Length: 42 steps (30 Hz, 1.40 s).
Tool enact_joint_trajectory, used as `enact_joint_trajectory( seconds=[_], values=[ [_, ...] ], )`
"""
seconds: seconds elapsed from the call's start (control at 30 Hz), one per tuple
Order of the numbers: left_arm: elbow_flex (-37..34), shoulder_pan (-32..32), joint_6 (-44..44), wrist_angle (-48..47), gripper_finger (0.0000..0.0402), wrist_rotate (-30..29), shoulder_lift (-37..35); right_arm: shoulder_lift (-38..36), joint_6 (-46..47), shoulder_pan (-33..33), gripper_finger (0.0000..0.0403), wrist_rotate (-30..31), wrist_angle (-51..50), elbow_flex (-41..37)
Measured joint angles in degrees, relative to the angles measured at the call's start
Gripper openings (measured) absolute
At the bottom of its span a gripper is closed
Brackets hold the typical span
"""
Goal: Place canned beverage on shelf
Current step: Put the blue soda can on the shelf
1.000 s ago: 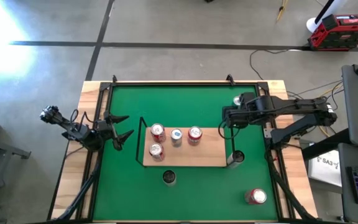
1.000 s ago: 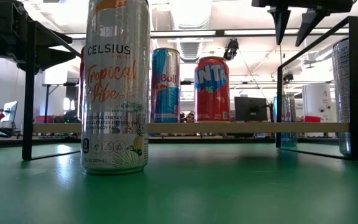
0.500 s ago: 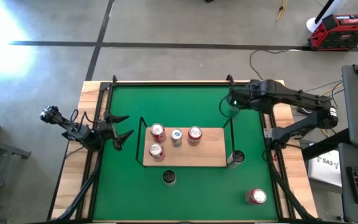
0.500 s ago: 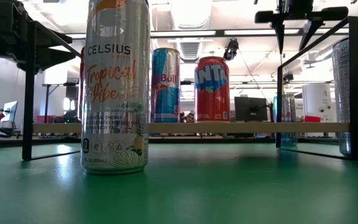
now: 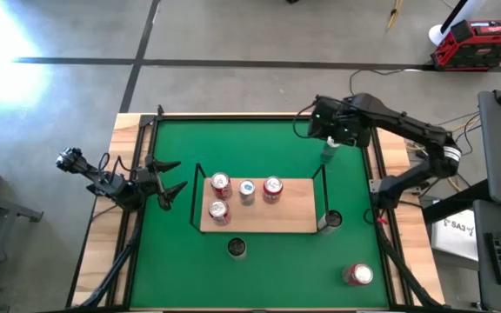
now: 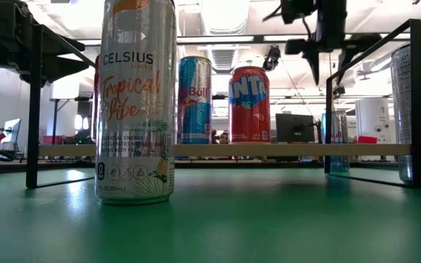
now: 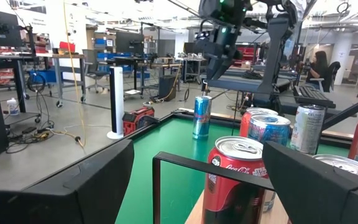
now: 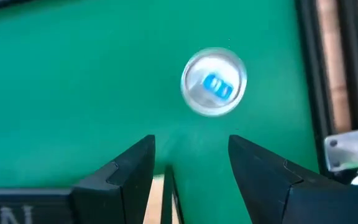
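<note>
Right gripper above a can behind the shelf

We see the right gripper hanging released over a blue can on the green mat, near the shelf. Left gripper waits released at the mat's left edge.

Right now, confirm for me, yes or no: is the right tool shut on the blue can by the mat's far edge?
No; in the right wrist view the right tool is open and empty, above the blue can standing alone on the green mat.

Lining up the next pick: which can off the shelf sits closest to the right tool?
The slim blue can standing alone on the green mat behind the shelf's right end. The open right tool hangs directly above it; the other loose cans stand in front of or beside the shelf.
</note>
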Motion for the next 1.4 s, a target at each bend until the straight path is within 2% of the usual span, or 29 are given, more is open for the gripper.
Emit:
enact_joint_trajectory(
  seconds=[0.17,0.47,0.6,0.73,0.93,1.1,1.4],
  values=[
    [0.0,0.0,0.0,0.0,0.0340,0.0,0.0,2.6,3.7,-0.9,0.0201,1.1,-2.8,0.0],
    [0.0,0.0,0.0,0.0,0.0340,0.0,0.0,3.2,4.8,-1.6,0.0263,1.1,-3.1,-0.2],
    [0.0,0.0,0.0,0.0,0.0340,0.0,0.0,3.2,4.6,-2.0,0.0277,1.1,-2.1,-2.5],
    [0.0,0.0,0.0,0.0,0.0340,0.0,0.0,3.2,2.9,-4.4,0.0274,-1.6,2.2,-5.6],
    [0.0,0.0,0.0,0.0,0.0340,0.0,0.0,3.2,-5.5,-11.0,0.0257,-8.3,7.4,-7.6],
    [0.0,0.0,0.0,0.0,0.0340,0.0,0.0,3.8,-6.6,-13.1,0.0246,-9.4,7.3,-8.1],
    [0.0,0.0,0.0,0.0,0.0340,0.0,0.0,4.3,-7.0,-13.1,0.0244,-9.9,7.3,-8.3]
  ],
)
